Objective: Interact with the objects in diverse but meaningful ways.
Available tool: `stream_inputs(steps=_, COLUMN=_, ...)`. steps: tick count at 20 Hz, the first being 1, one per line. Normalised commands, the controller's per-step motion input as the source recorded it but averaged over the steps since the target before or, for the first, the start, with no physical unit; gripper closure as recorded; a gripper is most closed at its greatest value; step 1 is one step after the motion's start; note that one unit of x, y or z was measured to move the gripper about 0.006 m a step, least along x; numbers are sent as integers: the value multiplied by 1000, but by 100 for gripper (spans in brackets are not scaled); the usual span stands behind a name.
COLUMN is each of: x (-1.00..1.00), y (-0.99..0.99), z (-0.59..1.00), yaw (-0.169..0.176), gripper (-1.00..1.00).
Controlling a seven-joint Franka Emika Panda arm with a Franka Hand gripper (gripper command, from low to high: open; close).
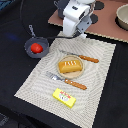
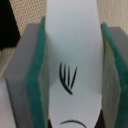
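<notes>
In the wrist view a white fish-shaped piece (image 2: 70,40) with dark fin lines stands between the green pads (image 2: 35,75) of my gripper (image 2: 70,85), which is shut on it. In the exterior view my gripper (image 1: 75,33) hangs over the far edge of the striped placemat (image 1: 35,85). A red tomato (image 1: 36,47) lies in a small dark pan (image 1: 44,43) at the exterior view's left. An orange-yellow bread loaf (image 1: 70,65) rests on a round plate (image 1: 80,73) mid-mat. A flat yellow butter-like block (image 1: 64,97) lies near the mat's front.
A wooden-handled knife (image 1: 82,56) lies behind the plate and a wooden-handled fork (image 1: 67,81) in front of it. A brown board (image 1: 107,22) with a bowl (image 1: 122,17) sits at the far right of the exterior view. The tabletop around is dark.
</notes>
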Motion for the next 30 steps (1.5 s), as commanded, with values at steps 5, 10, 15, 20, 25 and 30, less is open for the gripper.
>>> stream_inputs(steps=5, x=-266, y=166, z=-290, yaw=51, gripper=100)
stream_inputs(steps=10, x=-24, y=58, z=335, yaw=0, gripper=-100)
stream_inputs(steps=15, x=6, y=103, z=606, yaw=0, gripper=-100)
stream_inputs(steps=20, x=74, y=90, z=773, yaw=0, gripper=-100)
stream_inputs(steps=25, x=527, y=-346, z=806, yaw=-6, gripper=-100)
stream_inputs(steps=30, x=596, y=-710, z=691, yaw=-7, gripper=-100)
